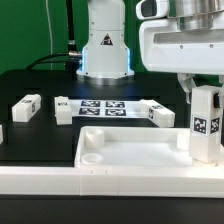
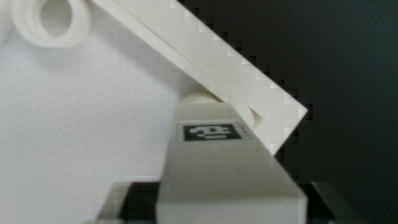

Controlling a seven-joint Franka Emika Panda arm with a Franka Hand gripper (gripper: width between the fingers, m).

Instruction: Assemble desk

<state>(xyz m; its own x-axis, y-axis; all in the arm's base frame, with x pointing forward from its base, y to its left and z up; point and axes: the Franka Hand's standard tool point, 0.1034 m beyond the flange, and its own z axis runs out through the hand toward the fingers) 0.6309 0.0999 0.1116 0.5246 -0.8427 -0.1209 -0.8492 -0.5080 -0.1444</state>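
Note:
The white desk top (image 1: 140, 150) lies near the front of the black table, rim up, with round corner sockets. My gripper (image 1: 205, 92) is shut on a white tagged leg (image 1: 206, 122) and holds it upright over the top's corner at the exterior view's right. In the wrist view the leg (image 2: 217, 160) sits between my dark fingers (image 2: 143, 200), its far end at the corner of the desk top (image 2: 80, 120). A round socket (image 2: 54, 22) shows at another corner. Three more legs lie on the table: (image 1: 27, 106), (image 1: 62, 108), (image 1: 160, 112).
The marker board (image 1: 105, 106) lies flat at the table's middle back. The robot base (image 1: 105, 45) stands behind it. A long low white rail (image 1: 60, 180) runs along the front edge.

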